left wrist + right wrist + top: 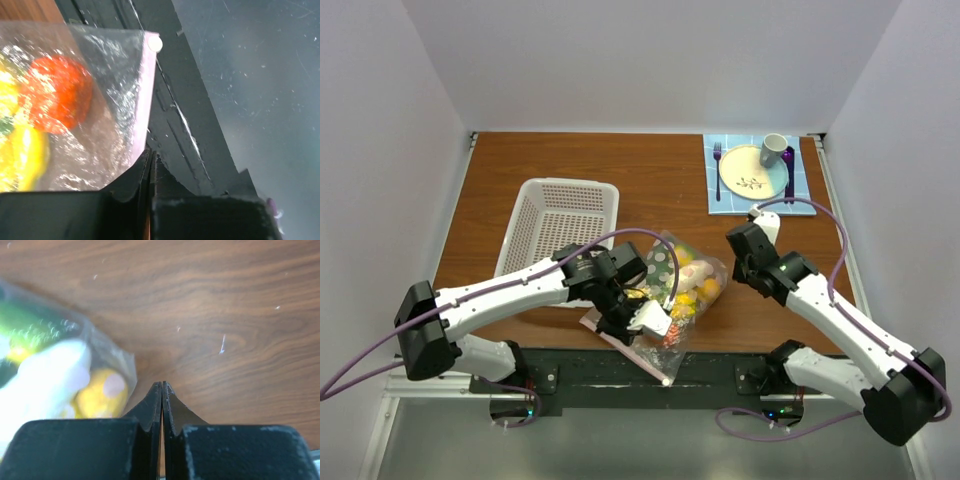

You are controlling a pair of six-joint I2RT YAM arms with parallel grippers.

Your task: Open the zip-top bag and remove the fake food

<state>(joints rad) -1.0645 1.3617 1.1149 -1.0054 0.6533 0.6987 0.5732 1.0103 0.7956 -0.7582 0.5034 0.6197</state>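
Bag lies on the table near its front edge, between the two arms. It is tilted, and its zip end hangs over the black base rail. The pink zip strip looks sealed along the length in view.

Food is all inside the bag. Through the film: an orange-red fruit, yellow pieces, a white piece, something green. Wrist views are blurred, so no finer identification.

Left claw: jaws fully together, tips at the bag's zip edge. The film and the end of the strip run into the tips, so it reads as a pinch on the bag.

Right claw: jaws pressed flat together with nothing between them. It sits over bare wood just right of the bag, and the bag's corner is near the tips but apart from them.

Basket, white, stands left of and behind the bag. The blue mat at the far right carries a plate, cup and fork, well apart from the bag.
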